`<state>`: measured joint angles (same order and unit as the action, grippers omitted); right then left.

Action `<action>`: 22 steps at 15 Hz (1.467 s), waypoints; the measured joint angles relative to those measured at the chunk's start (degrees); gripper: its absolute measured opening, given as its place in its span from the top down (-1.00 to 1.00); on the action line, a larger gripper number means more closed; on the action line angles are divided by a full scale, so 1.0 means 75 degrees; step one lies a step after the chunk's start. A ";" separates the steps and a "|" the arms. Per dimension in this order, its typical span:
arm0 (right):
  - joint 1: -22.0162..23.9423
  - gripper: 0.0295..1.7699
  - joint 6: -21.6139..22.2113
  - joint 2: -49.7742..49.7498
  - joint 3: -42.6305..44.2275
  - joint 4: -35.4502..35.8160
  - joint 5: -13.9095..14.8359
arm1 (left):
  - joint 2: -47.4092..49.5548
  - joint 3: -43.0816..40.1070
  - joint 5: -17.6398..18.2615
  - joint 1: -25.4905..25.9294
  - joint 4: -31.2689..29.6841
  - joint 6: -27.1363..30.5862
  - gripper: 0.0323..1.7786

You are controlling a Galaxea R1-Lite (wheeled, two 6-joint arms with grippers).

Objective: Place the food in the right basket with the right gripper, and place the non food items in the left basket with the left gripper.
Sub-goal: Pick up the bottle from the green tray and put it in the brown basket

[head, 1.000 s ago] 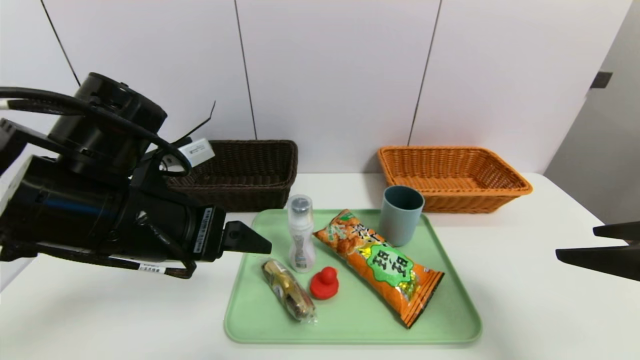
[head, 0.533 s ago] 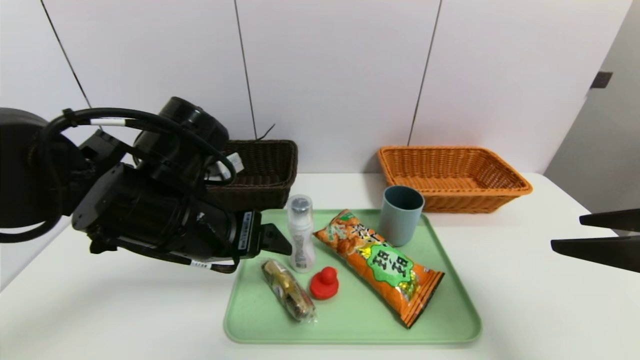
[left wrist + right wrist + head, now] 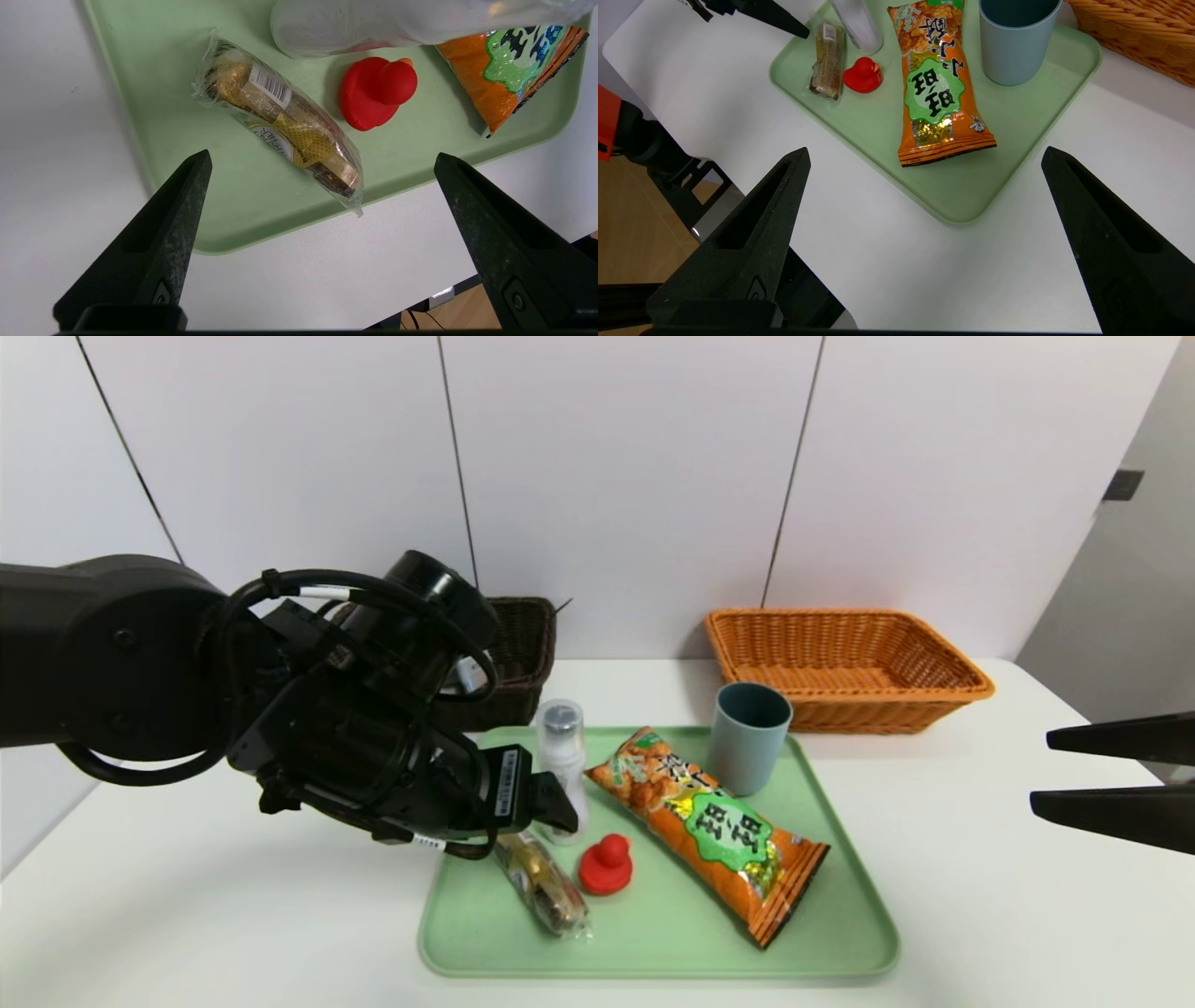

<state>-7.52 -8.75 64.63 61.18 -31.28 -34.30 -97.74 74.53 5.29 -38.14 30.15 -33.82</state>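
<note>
The dark brown left basket (image 3: pixel 525 649) is being partly hidden behind the left arm, so its contents cannot be fully told. The left gripper (image 3: pixel 323 156) is being held with its jaws spread wide and nothing between them, above the green tray (image 3: pixel 653 952) at its left side. By it, the clear-wrapped bar (image 3: pixel 285 121) is being overhung; in the head view the bar's far end is being covered by the gripper. Just beside that gripper, on its right, the clear bottle with the grey cap (image 3: pixel 561 737) is being kept upright on the tray, its side partly covered by a black finger. The red toy (image 3: pixel 606 865) is being carried by the tray, to the right of the left gripper and nearer the front.

Farther right of that gripper, the orange snack bag (image 3: pixel 709 831) is being borne slantwise by the tray, and the blue-grey cup (image 3: pixel 750 737) is being stood upright behind it. Beyond the tray, the orange right basket (image 3: pixel 850 695) is being left empty, well apart from the left gripper. The right gripper (image 3: pixel 926 151) is being held open and empty to the right of the tray, with the bag and cup being kept on its left.
</note>
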 joint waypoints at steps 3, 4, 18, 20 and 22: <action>-0.0003 -0.93 0.0003 -0.0005 -0.0067 -0.0011 0.0003 | -0.0138 -0.0005 -0.0016 -0.0076 0.0000 0.0000 -0.90; -0.0003 -0.93 0.0007 -0.0008 -0.0094 -0.0011 0.0021 | -0.0193 -0.0011 -0.0026 -0.0088 0.0000 0.0000 -0.90; 0.0059 -0.93 0.0007 -0.0026 -0.0221 -0.0008 0.0021 | -0.0400 0.0054 -0.1102 -0.0600 0.0174 0.0003 -0.90; 0.0059 -0.93 0.0007 -0.0018 -0.0219 0.0000 0.0010 | -0.0379 0.0055 -0.1109 -0.0603 0.0174 0.0008 -0.90; 0.0052 -0.93 0.0007 -0.0015 -0.0213 -0.0003 0.0007 | -0.0351 0.0106 -0.1113 -0.0606 0.0180 0.0023 -0.90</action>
<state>-7.13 -8.70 64.52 59.59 -31.31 -34.26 -100.38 75.33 -3.06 -42.69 31.50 -33.65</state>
